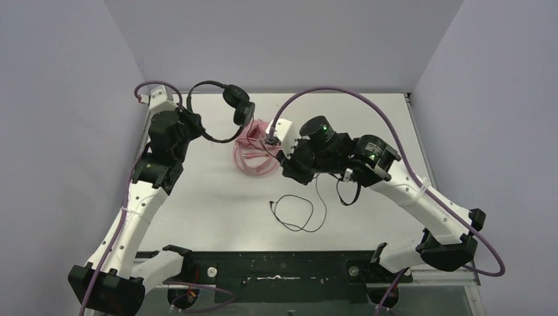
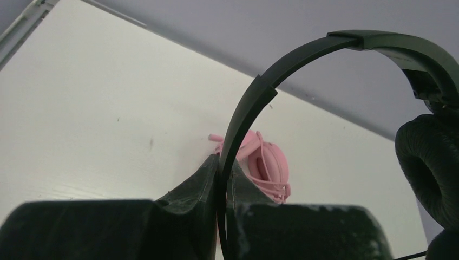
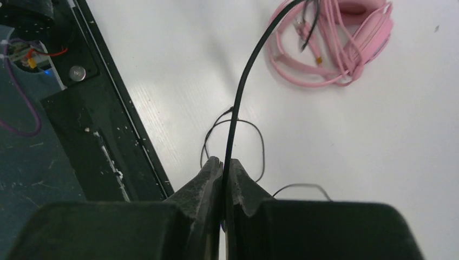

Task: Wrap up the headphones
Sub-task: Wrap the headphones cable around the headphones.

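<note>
My left gripper (image 2: 222,162) is shut on the headband of the black headphones (image 2: 303,57) and holds them up above the table's far left; it shows in the top view (image 1: 191,115), with the ear cups (image 1: 240,105) hanging to its right. My right gripper (image 3: 224,162) is shut on the thin black cable (image 3: 243,86), mid-table in the top view (image 1: 288,158). The cable's loose end lies in loops (image 1: 299,212) on the table. The pink headphones (image 1: 253,150) lie with their pink cable bundled around them between the grippers; they also show in both wrist views (image 2: 270,162) (image 3: 346,43).
The white table (image 1: 368,118) has grey walls behind and at both sides. A black base plate (image 1: 283,266) runs along the near edge; it also shows in the right wrist view (image 3: 81,135). Purple arm cables (image 1: 355,95) arc over the table.
</note>
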